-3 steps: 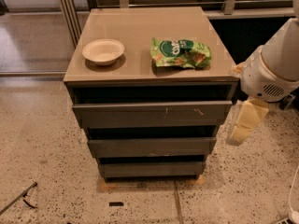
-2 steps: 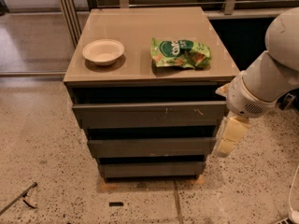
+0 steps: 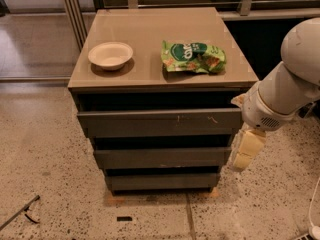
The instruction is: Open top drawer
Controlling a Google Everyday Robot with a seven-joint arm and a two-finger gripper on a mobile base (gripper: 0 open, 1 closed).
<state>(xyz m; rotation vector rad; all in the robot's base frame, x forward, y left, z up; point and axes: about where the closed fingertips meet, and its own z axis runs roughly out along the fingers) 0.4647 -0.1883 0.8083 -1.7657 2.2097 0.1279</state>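
the gripper point(image 3: 245, 151), pale and pointing downward from a bulky white arm point(image 3: 285, 89), hangs at the right front corner of a grey cabinet, just beside the drawer fronts' right ends. whether it is open or closed i cannot tell. the top drawer point(image 3: 150, 122) is the uppermost, widest front, its long axis running side to side beneath the cabinet top point(image 3: 150, 29), with pale scratches right of centre. it lies up and inward from the gripper, toward the cabinet's middle. a white bowl point(image 3: 111, 55) and green snack bag point(image 3: 192, 56) rest on top.
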